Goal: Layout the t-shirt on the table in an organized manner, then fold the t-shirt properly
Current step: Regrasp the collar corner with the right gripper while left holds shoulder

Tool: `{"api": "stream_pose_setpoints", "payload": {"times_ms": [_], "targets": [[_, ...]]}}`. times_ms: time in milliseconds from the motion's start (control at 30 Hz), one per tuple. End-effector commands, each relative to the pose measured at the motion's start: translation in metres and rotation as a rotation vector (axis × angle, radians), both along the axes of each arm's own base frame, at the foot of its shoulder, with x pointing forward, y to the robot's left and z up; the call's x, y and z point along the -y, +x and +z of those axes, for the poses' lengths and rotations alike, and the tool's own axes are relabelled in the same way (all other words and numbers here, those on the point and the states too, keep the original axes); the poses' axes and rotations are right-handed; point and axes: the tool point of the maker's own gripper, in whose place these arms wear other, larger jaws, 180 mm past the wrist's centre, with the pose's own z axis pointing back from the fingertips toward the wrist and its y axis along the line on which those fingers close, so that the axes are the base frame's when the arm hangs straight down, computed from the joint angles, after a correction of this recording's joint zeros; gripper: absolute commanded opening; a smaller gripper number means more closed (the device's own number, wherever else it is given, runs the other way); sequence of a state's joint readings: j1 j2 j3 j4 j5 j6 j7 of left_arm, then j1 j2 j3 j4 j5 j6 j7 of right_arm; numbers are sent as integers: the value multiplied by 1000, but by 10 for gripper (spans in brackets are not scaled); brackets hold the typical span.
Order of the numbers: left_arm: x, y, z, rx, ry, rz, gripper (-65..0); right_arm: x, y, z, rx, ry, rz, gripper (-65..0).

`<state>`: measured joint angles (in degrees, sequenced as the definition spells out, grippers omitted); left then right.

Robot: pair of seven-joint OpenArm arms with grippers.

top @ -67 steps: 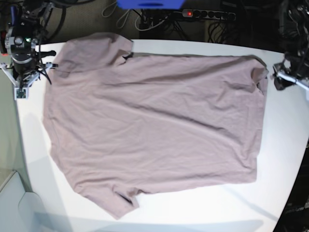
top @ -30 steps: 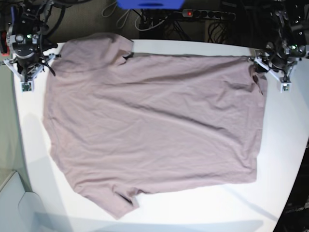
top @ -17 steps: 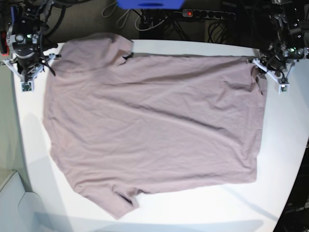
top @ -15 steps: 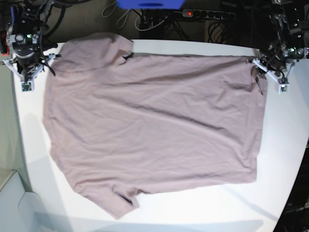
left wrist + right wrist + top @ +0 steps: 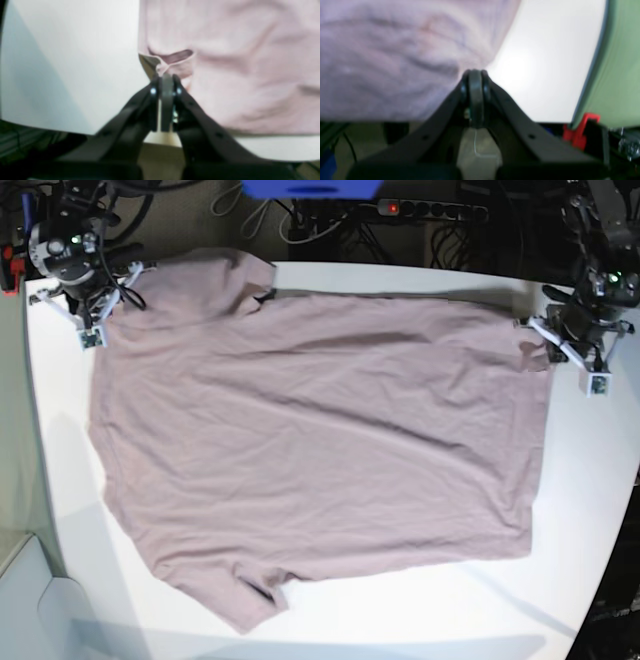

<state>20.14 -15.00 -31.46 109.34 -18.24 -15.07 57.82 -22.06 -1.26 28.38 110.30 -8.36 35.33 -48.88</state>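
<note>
We see the large white smooth matte tabletop, rounded at its corners, bearing the plain dusty mauve-pink short-sleeved cloth t-shirt. The shirt lies spread nearly flat across the table's middle, reaching from near the left edge to near the right edge. One sleeve points toward the far left corner, the other toward the near edge, and light wrinkles cross the body. We judge the laying-out step largely done. No fold is visible, so the whole folding step remains.

The left gripper, a dark two-fingered tool, sits at the shirt's far right corner, near the table's far edge. Its jaws are pressed together on a small tuck of the hem. In the base view the same gripper meets the cloth's corner. The right gripper stands at the far left corner, jaws likewise pressed together but empty, above the sleeve edge. The base view places it at the sleeve's outer edge.

With the far right corner pinched, we judge a first fold or a final straightening pull to be the likely next step.
</note>
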Motion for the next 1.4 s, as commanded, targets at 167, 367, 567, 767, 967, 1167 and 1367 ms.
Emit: {"api": "stream_pose_setpoints", "payload": {"times_ms": [167, 367, 567, 767, 967, 1167, 1367], "targets": [[-6, 3, 18, 65, 17, 32, -650, 3, 0, 6, 2, -17, 6, -650], [-4, 3, 16, 61, 12, 30, -650, 0, -16, -3, -108, -18, 42, -650], [-3, 2, 15, 58, 6, 30, -650, -12, -21, -9, -132, 17, 23, -574], [-3, 2, 15, 58, 6, 30, -650, -15, -19, -7, -122, 22, 18, -454], [-3, 2, 15, 58, 6, 30, -650, -14, -12, 0, -128, 14, -5, -453], [-3, 2, 15, 58, 7, 30, -650, -23, -17, -5, -160, 36, -17, -449], [-3, 2, 15, 58, 6, 30, -650, -36, -22, -9, -166, 73, -28, -404]]}}
